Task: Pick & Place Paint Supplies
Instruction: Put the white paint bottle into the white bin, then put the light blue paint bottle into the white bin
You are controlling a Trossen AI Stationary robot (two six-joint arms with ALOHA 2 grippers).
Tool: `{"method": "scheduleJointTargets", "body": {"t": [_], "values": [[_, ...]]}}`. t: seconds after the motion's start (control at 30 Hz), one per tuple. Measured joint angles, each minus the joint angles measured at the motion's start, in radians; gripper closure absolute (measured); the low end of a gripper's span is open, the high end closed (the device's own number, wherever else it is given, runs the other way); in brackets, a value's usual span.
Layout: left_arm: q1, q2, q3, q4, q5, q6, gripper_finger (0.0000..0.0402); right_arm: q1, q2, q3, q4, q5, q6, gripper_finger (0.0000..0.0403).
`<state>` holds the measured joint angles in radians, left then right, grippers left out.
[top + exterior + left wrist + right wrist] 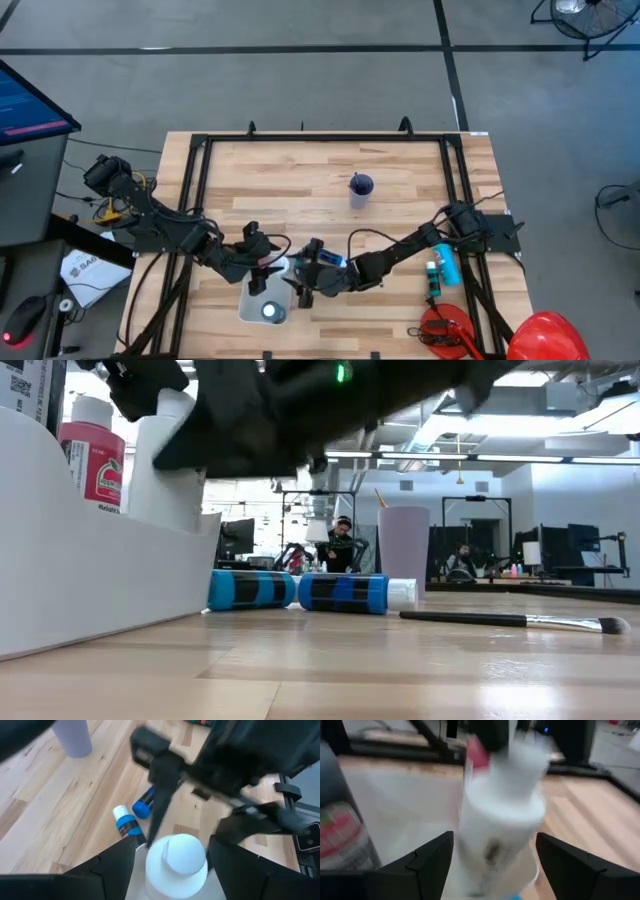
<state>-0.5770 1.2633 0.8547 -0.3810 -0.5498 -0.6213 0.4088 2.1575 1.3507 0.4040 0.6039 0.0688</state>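
Bright overhead light, wrist views blurred

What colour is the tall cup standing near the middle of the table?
The cup is pale lilac, almost lavender; the low view shows it best.

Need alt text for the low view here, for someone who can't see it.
Two blue paint bottles lie end to end on the wooden table, a brush lying to their right and a lilac cup behind. A white bin at left holds a red bottle; dark arms blur overhead.
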Motion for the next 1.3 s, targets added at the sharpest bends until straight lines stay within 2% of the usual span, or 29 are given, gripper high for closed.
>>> {"method": "scheduleJointTargets", "body": {"t": [0.13,0.43,0.7,0.97,1.1,1.3], "values": [[0.001,0.000,0.000,0.008,-0.004,0.012,0.0156,0.012,-0.052,0.002,-0.065,0.049,-0.007,0.0126],[0.000,0.000,0.000,0.052,-0.003,0.072,0.0156,0.028,-0.133,0.001,-0.237,0.061,0.007,0.0126],[-0.013,0.000,0.000,0.320,-0.001,0.314,0.0156,0.054,-0.224,0.001,-0.427,0.060,0.105,0.0126],[-0.010,0.000,0.000,0.555,-0.001,0.466,0.0156,0.093,-0.335,0.002,-0.655,0.060,0.112,0.0126],[-0.009,-0.001,0.002,0.712,-0.001,0.565,0.0156,0.085,-0.352,0.002,-0.738,0.075,0.178,0.0126],[-0.003,0.003,0.002,0.710,-0.001,0.572,0.0156,0.065,-0.369,0.002,-0.872,0.070,0.239,0.0126]]}}
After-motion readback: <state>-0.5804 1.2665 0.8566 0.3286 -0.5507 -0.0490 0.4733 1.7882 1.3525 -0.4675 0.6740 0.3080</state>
